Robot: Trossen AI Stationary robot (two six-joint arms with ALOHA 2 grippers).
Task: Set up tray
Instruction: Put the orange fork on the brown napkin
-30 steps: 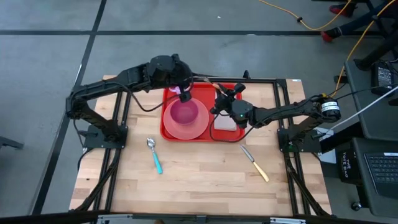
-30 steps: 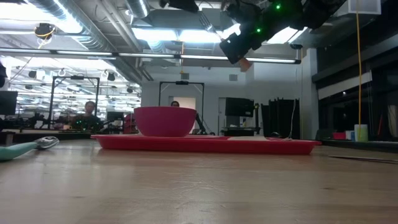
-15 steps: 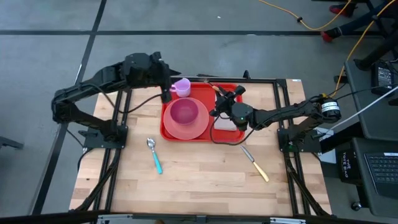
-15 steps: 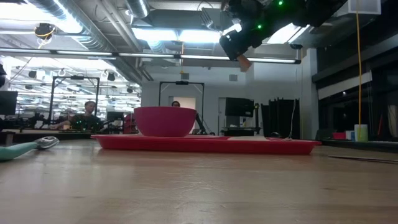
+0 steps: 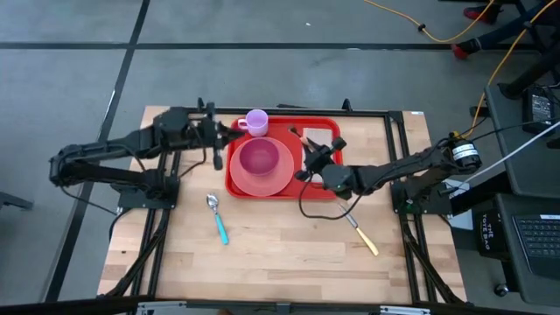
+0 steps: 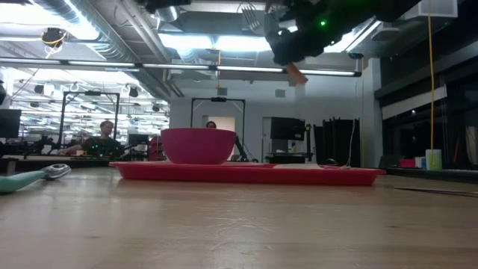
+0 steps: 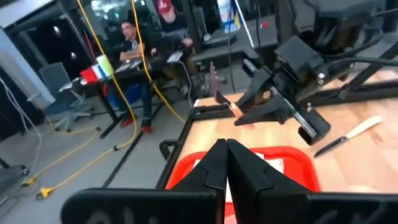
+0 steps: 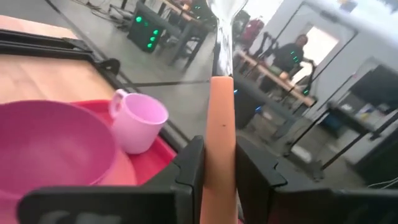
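**Right gripper holds a fork above the tray's right side**

The right gripper (image 5: 313, 162), pinched on an orange-handled metal fork (image 8: 219, 134), hangs over the large flat red plastic tray (image 5: 325, 189), which lies at the far middle of the wooden table (image 5: 289, 254) with its long axis running left to right. The fork's handle stands roughly upright between the fingers, so the tray lies directly below. The left gripper (image 5: 217, 142), fingers pressed together and empty, is still moving, high up by the tray's left edge.

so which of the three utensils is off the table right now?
The fork with the orange handle: the right gripper holds it up over the red tray. The teal-handled spoon and the yellow-handled knife both lie on the wooden table.
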